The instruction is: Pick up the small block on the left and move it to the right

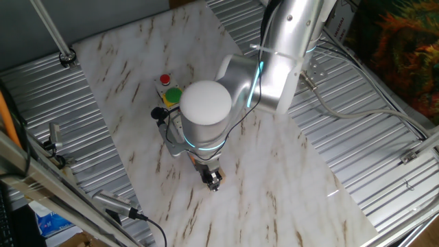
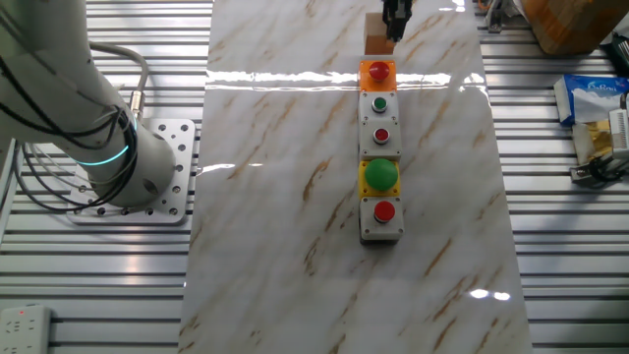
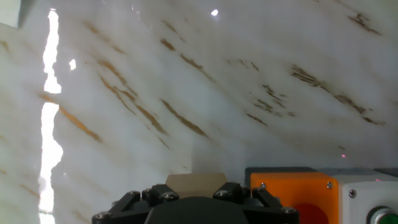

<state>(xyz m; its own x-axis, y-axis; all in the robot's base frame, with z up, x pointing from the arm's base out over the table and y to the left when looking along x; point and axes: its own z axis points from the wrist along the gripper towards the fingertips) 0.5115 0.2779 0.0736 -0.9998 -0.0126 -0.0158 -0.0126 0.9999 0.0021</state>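
Hand view: the small block sits just ahead of the gripper, beside the orange box; jaw spacing cannot be told.

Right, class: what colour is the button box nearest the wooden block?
Orange, with a red button: the button box beside the wooden block, clearest in the other fixed view.
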